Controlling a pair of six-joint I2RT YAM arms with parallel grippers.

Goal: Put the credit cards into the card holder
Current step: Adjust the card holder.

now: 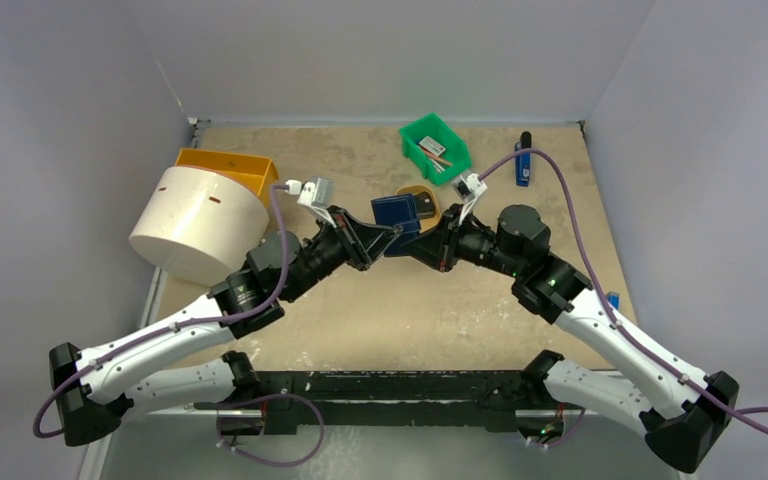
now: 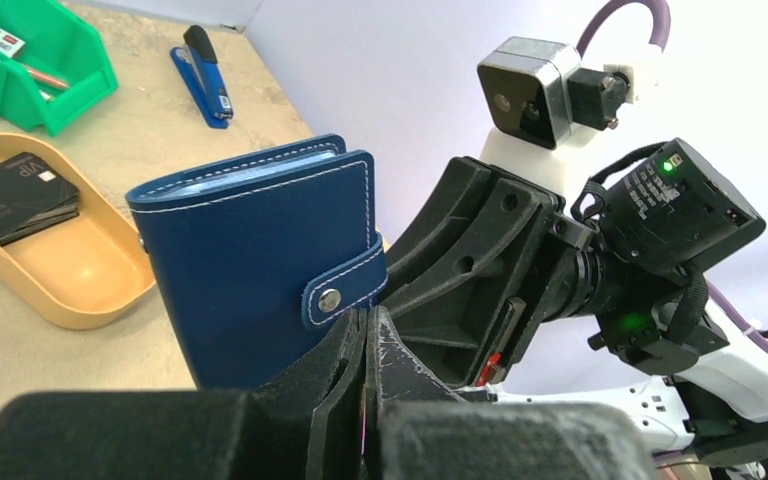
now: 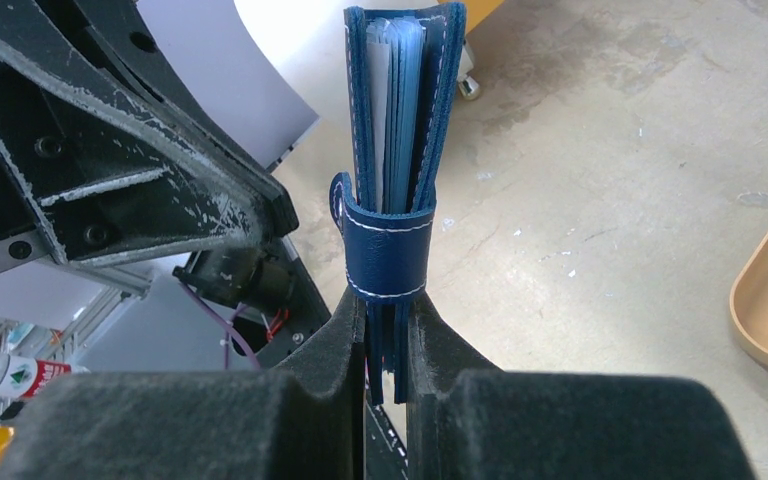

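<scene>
The card holder is a navy wallet, folded shut with its snap tab fastened and held off the table. My right gripper is shut on its lower edge; the pale blue sleeves of the card holder show end-on. My left gripper is shut, its tips right under the snap tab of the card holder, with nothing visible between the fingers. Dark credit cards lie stacked in the tan oval tray, just behind the card holder in the top view.
A green bin with small items stands at the back. A blue stapler lies at the back right. A white cylinder and an orange box stand at the left, close to my left arm.
</scene>
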